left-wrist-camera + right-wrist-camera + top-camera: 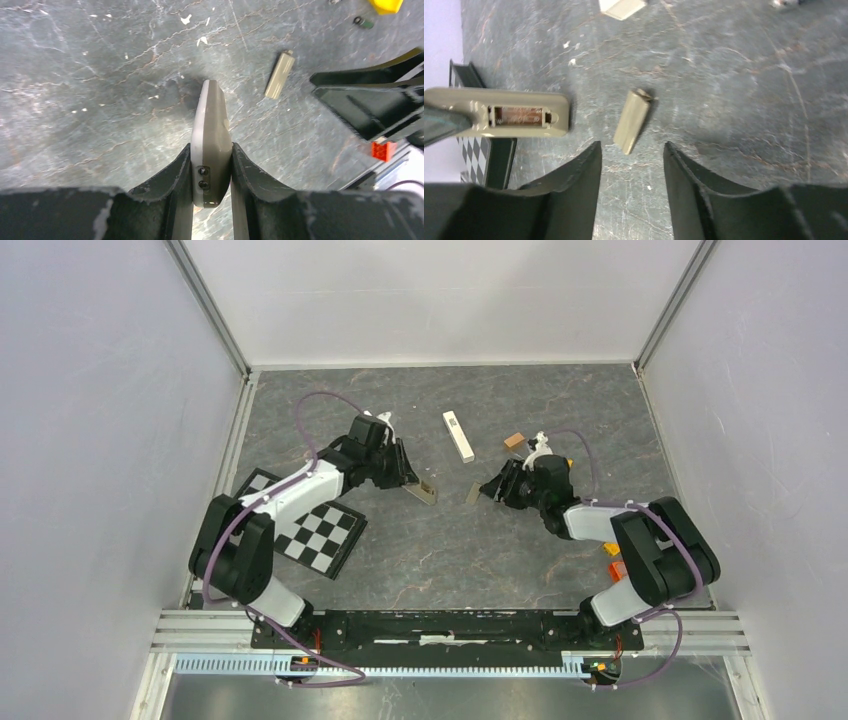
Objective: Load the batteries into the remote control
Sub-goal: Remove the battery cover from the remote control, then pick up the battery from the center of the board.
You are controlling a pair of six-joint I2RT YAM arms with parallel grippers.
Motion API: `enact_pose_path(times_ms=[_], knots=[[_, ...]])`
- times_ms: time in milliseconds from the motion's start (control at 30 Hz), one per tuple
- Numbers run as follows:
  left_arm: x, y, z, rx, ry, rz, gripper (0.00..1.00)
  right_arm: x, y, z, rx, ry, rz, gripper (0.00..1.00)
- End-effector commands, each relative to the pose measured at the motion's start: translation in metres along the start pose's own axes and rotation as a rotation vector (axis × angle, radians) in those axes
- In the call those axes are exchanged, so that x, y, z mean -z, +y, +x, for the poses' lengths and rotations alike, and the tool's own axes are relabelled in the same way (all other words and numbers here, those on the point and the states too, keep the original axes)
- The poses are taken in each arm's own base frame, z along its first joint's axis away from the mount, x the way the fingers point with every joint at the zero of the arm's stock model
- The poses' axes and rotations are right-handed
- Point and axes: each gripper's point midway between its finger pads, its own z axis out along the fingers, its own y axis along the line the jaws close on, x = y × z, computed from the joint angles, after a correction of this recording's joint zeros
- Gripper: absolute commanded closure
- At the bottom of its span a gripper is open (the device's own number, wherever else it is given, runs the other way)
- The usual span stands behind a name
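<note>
My left gripper (pixel 211 147) (pixel 412 480) is shut on the remote control (pixel 212 127), which it holds edge-up above the table, white face left and grey-olive back right. In the right wrist view the remote (pixel 499 116) shows its open battery recess (pixel 519 116), reddish-brown inside; whether a battery sits there I cannot tell. The loose grey-olive cover (pixel 633 121) (pixel 279 76) lies flat on the table. My right gripper (pixel 632 146) (pixel 490 490) stands open just short of the cover, with nothing between its fingers. One dark greenish battery (pixel 363 22) lies far off beside a yellow piece (pixel 386 5).
A long white bar (pixel 458 435) and a brown block (pixel 514 440) lie behind the grippers. A checkerboard plate (pixel 315 530) sits by the left arm. Orange bits (pixel 615 562) lie beside the right arm. Grey walls close in the table on three sides.
</note>
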Motion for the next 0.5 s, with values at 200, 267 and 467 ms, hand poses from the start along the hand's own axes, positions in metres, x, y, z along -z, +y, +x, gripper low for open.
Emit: enact_pose_path(times_ms=[200,267,467], knots=[[0.076,-0.063,0.015,-0.393,0.180,0.341,0.98,0.061,0.143,-0.037,0.504,-0.135,-0.700,0.18],[0.099,-0.071,0.019,-0.481,0.192,0.395,0.98,0.075,0.161,-0.038,0.548,-0.153,-0.792,0.17],[0.153,-0.086,0.016,-0.784,0.068,0.494,0.98,0.110,0.205,-0.017,0.663,-0.110,-1.035,0.15]])
